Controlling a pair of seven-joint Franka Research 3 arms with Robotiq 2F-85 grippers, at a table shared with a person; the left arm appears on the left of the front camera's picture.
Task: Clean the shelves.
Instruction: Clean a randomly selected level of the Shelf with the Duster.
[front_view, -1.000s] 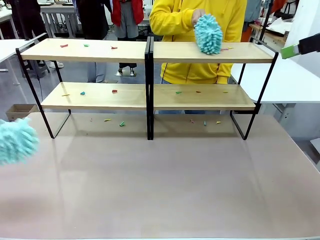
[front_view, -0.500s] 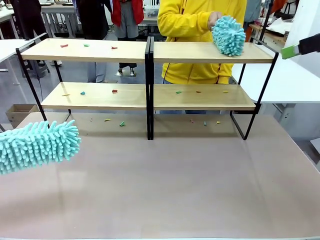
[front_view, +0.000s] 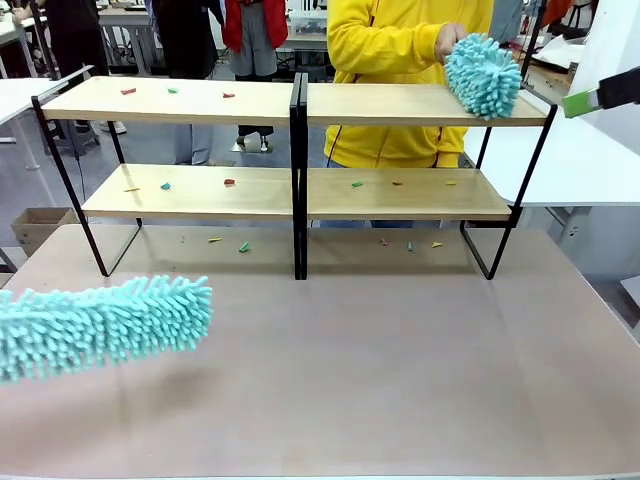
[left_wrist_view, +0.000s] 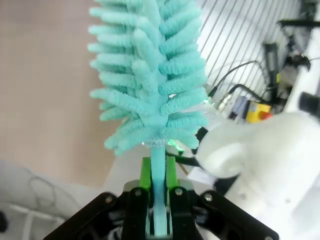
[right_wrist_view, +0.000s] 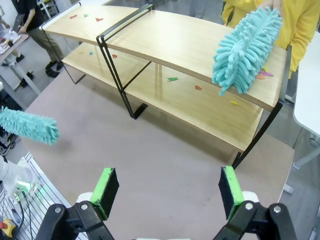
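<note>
**Gripping the Duster at Near Left; Shelves at Far Side**

We locate the shelves (front_view: 400, 105) across the far half of the table (front_view: 380, 380), two joined racks spanning nearly its width. Small coloured scraps (front_view: 229, 183) lie on the left boards, the lower right board and the tabletop beneath. The left gripper (left_wrist_view: 157, 172) is clenched on the thin handle of a teal duster (front_view: 110, 322). We see its fluffy head above the near-left tabletop, well apart from the shelves. The right gripper (right_wrist_view: 170, 187) is released, its green pads (right_wrist_view: 107, 186) spread wide, high at the right side. A person (front_view: 400, 50) in a yellow top holds a second duster (front_view: 482, 75) on the top right board, near its right end, hand (front_view: 448, 40) on it.
</note>
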